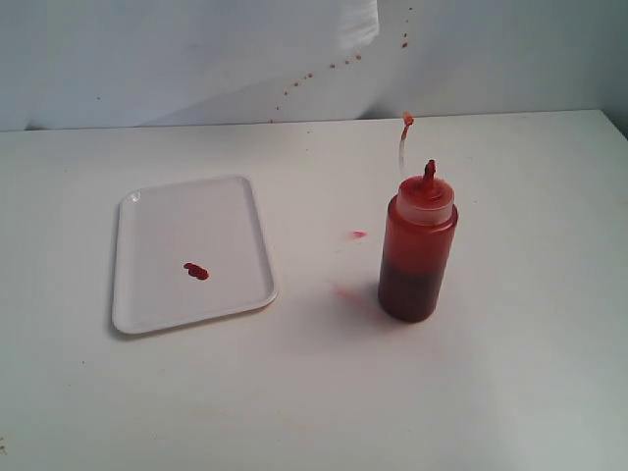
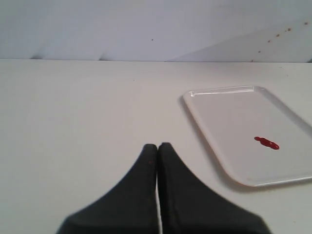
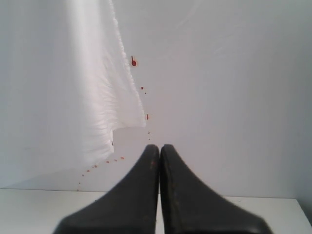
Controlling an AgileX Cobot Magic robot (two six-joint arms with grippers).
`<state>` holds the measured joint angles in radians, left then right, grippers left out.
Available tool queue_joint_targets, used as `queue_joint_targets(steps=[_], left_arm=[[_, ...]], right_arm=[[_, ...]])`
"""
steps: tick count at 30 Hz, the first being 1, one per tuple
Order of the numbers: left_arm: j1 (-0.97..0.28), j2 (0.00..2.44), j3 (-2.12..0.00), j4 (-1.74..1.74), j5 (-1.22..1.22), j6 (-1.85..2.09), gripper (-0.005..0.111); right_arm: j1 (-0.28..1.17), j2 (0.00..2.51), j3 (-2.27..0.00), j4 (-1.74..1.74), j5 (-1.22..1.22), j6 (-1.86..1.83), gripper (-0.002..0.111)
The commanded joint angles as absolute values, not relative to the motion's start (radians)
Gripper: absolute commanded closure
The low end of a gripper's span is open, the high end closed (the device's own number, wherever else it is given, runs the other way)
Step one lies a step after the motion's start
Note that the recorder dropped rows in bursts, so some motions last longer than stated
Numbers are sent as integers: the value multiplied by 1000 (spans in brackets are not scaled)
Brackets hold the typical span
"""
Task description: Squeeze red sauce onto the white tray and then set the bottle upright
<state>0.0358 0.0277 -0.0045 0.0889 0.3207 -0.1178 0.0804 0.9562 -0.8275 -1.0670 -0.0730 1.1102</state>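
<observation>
The white tray (image 1: 191, 253) lies flat on the left of the table, with a small blob of red sauce (image 1: 195, 271) near its middle. The bottle (image 1: 417, 250) stands upright to the right of the tray, its red nozzle up and its thin tethered tip curling above. No gripper shows in the exterior view. In the left wrist view my left gripper (image 2: 158, 146) is shut and empty over bare table, with the tray (image 2: 243, 131) and the sauce (image 2: 266, 143) off to one side. My right gripper (image 3: 159, 146) is shut and empty, facing the back wall.
Faint pinkish smears (image 1: 358, 235) mark the table left of the bottle. Tiny red specks (image 1: 324, 69) dot the white back wall, also visible as specks (image 3: 133, 62) in the right wrist view. A white cloth (image 3: 92, 87) hangs on the wall.
</observation>
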Motion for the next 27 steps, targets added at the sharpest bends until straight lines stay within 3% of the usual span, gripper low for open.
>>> queue_joint_targets(steps=[1, 27], left_arm=[[72, 26, 0, 92, 319, -120, 107], [72, 26, 0, 62, 319, -57, 107]], right_arm=[[81, 950, -823, -1061, -69, 1114, 107], [81, 950, -823, -1061, -69, 1114, 107]])
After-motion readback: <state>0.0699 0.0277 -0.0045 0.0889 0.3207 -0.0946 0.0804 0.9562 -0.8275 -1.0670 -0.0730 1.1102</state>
